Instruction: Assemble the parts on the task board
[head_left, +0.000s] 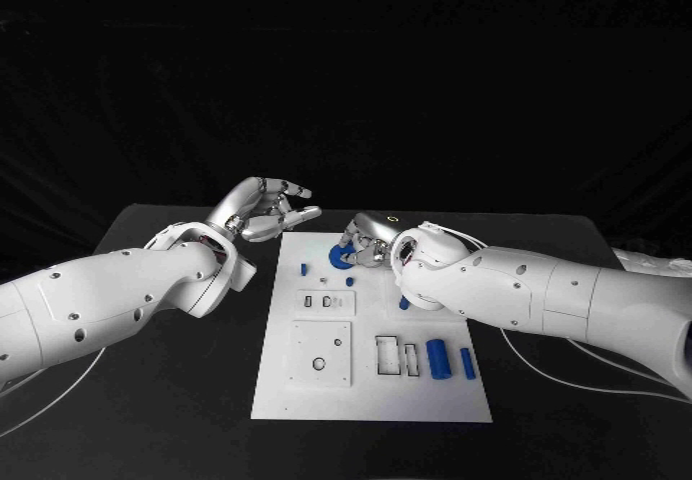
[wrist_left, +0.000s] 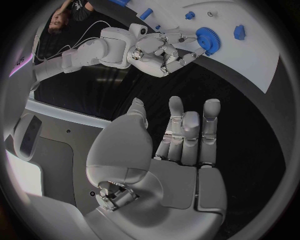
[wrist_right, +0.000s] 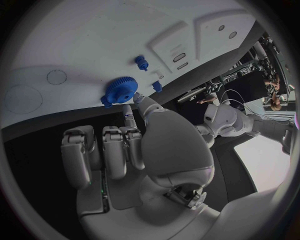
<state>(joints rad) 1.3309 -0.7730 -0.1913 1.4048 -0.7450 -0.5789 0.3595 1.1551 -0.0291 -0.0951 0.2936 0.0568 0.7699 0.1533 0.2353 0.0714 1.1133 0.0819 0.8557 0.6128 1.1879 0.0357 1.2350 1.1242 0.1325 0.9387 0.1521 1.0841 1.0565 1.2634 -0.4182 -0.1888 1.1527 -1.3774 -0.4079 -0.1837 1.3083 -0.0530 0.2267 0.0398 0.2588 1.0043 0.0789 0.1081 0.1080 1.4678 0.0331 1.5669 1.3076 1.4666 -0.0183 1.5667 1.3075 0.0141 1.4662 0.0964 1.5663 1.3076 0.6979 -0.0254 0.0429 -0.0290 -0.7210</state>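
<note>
Leftward, upper centre: left hand hovers off the task board, fingers loosely spread, holding nothing. Centre: blue gear on the board's top edge. Right hand fingertips touch it; grip cannot be told.

Right hand touches blue gear on task board; left hand hovers

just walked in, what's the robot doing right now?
It's assembling blue parts on the white task board. The right hand is at the blue gear near the board's far end, fingertips touching it. The left hand hovers beside the board, holding nothing. Two blue cylinders lie unplaced near the board's near right corner.
</note>
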